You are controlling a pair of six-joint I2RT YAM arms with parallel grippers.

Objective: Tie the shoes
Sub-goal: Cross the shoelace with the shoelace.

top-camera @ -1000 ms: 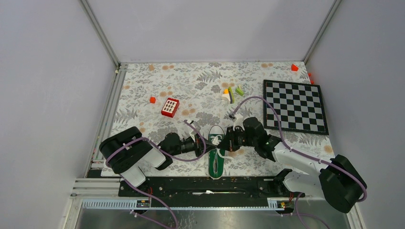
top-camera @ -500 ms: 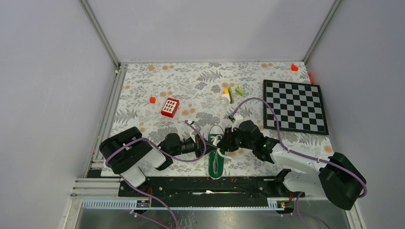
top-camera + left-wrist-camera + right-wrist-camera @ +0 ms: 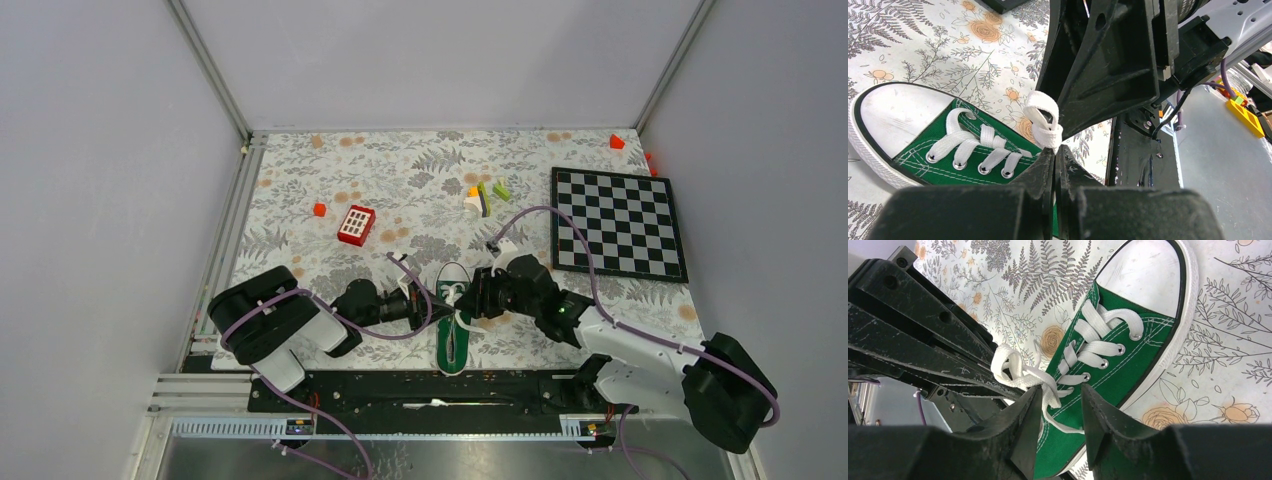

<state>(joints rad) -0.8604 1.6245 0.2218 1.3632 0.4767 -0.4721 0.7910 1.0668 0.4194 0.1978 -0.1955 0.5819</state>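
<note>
My left claw (image 3: 1055,150) is clenched on the white lace loop (image 3: 1044,122) beside the green sneaker (image 3: 452,345), which lies on the floral table (image 3: 330,170) between my arms, toe pointing away from the bases. My right claw (image 3: 1060,390) stands parted, with lace loose in its gap. Risk, as I judge it: with one pinch only, a tug could flatten the loop or drag the shoe. No containers seen.

The left arm (image 3: 270,322) and right arm (image 3: 622,338) share black-and-white housings, purple cables (image 3: 535,209) and scuffed black jaws.
</note>
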